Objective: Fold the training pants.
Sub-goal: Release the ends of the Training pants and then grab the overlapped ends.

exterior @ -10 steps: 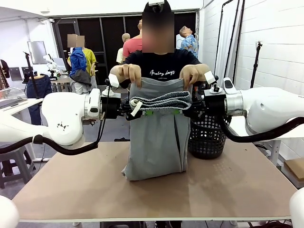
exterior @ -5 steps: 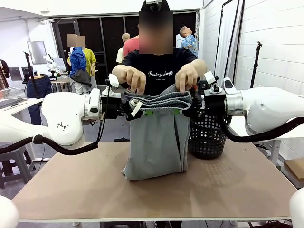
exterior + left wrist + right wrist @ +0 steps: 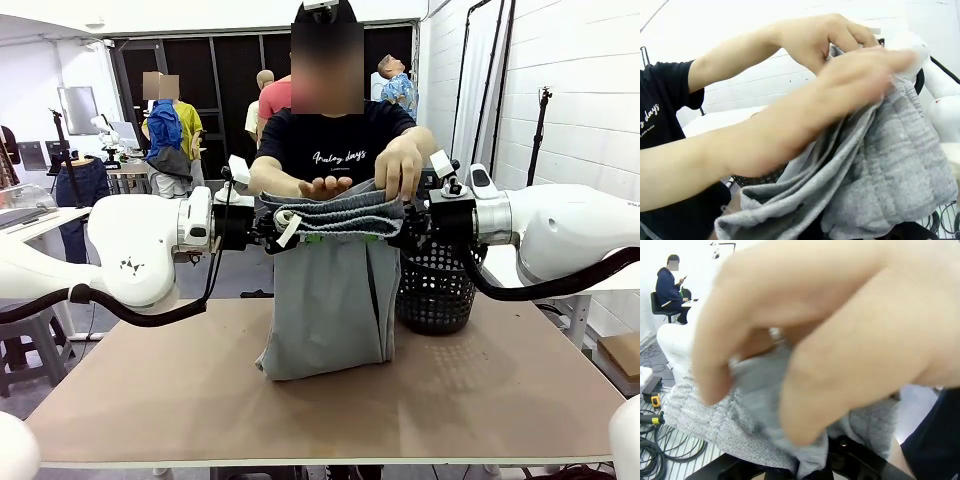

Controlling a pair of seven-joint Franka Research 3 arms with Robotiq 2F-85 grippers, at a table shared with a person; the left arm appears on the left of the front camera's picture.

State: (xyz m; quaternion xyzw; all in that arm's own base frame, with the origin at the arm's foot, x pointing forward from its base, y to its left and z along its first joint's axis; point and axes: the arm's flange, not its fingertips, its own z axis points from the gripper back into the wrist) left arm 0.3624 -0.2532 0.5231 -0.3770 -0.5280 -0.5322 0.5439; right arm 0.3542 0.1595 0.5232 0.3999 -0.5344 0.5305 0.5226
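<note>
Two clamps on one waistband

Left gripper (image 3: 272,228) and right gripper (image 3: 400,226) seem clenched on the waistband of the training pants (image 3: 330,300), though cloth hides the grip. The hem touches the table (image 3: 500,400) midway between its side edges. A tug from the person's hand (image 3: 400,165) could pull an end free.

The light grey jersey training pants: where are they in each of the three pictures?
Front view: light grey jersey training pants centre, hanging down to the brown table.
Left wrist view: lower right, under the person's hands.
Right wrist view: lower left, behind a hand.
Shared landmark: the gathered waistband.
</note>
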